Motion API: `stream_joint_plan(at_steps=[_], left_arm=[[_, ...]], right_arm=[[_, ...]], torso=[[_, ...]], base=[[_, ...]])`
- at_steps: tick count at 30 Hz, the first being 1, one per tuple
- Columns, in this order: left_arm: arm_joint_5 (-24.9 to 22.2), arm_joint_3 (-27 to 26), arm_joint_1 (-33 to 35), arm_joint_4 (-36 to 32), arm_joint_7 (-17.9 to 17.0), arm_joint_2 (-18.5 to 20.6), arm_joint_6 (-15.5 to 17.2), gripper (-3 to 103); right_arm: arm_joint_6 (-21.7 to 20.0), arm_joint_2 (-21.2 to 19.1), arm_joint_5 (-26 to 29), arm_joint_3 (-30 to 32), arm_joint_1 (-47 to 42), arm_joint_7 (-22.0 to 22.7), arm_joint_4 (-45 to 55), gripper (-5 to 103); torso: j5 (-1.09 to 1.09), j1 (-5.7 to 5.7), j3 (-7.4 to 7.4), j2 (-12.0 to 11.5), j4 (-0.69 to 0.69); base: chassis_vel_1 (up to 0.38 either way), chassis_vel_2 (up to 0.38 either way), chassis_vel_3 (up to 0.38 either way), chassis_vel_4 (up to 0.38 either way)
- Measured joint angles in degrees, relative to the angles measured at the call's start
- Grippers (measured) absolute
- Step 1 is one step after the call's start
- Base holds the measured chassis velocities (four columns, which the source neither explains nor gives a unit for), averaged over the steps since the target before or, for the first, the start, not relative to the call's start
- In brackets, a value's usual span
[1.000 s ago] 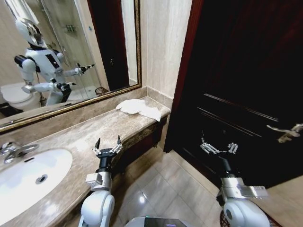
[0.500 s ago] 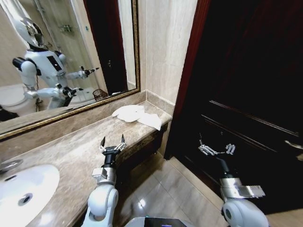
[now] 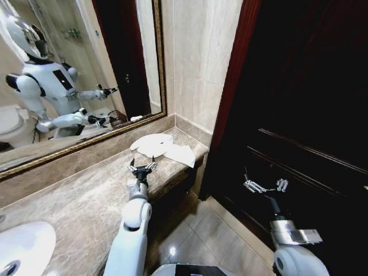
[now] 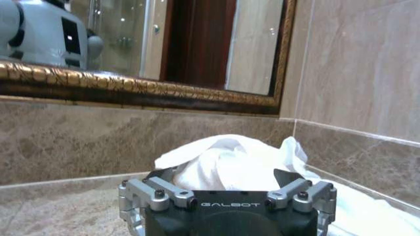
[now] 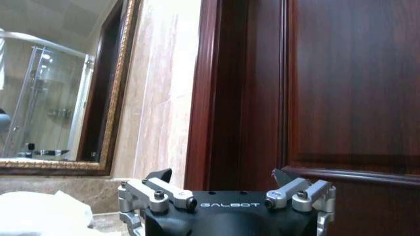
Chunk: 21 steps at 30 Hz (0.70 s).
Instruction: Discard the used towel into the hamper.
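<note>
Head view: the left tool is extended forward over the marble tabletop, its two fingers spread apart, positioned just short of the white towel and not touching it. The towel lies crumpled on the far end of the tabletop, close to the corner where the tiled wall meets the gold-framed mirror; one flatter part of it reaches toward the tabletop's front edge. The right tool hangs in front of the dark wooden door, well apart from the tabletop, fingers spread and empty. A white sink basin sits at the near left end of the tabletop. The hamper is seen as a reflection in the mirror, a small dark openwork basket standing on the floor beside the reflected robot. In the left wrist view, the left tool's fingers stand open on either side of the towel, which rises as a bunched white heap directly ahead, against the marble backsplash and below the mirror frame. In the right wrist view, the right tool's fingers are open, facing the door and its reddish frame, with a corner of the towel at the edge
</note>
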Motion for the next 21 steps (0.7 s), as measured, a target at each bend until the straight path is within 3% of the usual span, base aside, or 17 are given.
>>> stream_joint_plan(at_steps=[9,16,19,21], left_arm=[[-4.4,-0.1,-8.2,6.4,-2.3,0.1,1.1,100],[-11.9,0.4,-14.6,12.9,-5.8,0.0,2.5,102],[-16.3,0.4,-16.9,14.8,-6.5,0.0,4.3,91],[-17.1,0.6,-17.2,15.3,-6.8,0.0,4.4,91]], right_arm=[[0.5,0.8,-1.7,-0.7,-1.4,-0.3,-0.2,100],[1.3,0.4,-1.9,0.4,-2.3,-0.3,-0.4,100],[1.7,0.7,-1.8,0.5,-2.1,0.1,-0.5,100],[1.7,0.7,-1.8,0.5,-1.9,0.2,-0.5,100]], torso=[[0.03,0.04,0.01,0.0,0.0],[-0.04,0.04,0.01,0.0,-0.02],[0.0,0.04,0.01,0.0,-0.02],[-0.01,0.04,0.01,0.0,-0.02]], base=[[0.007,-0.003,-0.004,0.005],[0.0,0.0,0.0,0.0],[0.0,0.0,0.0,0.0],[0.0,0.0,0.0,0.0]])
